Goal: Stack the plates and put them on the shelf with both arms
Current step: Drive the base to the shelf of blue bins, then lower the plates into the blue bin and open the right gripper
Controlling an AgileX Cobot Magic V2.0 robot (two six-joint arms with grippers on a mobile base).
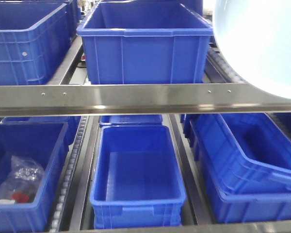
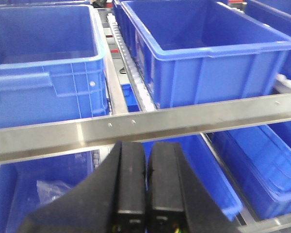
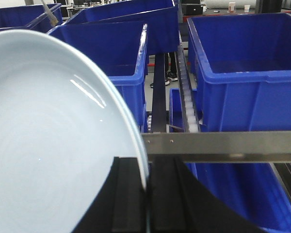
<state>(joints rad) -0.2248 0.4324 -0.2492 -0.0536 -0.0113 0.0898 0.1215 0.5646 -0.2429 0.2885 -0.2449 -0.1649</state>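
A steel front rail (image 1: 136,98) is crossing the shelf (image 1: 186,160) opening, and blue crates (image 1: 144,46) are filling both tiers, leaving only narrow roller lanes (image 2: 131,63) between them.

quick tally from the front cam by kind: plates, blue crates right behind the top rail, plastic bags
plates: 1 in view
blue crates right behind the top rail: 2, left crate and middle crate; the plate hides anything further right
plastic bags: 1
total: 4
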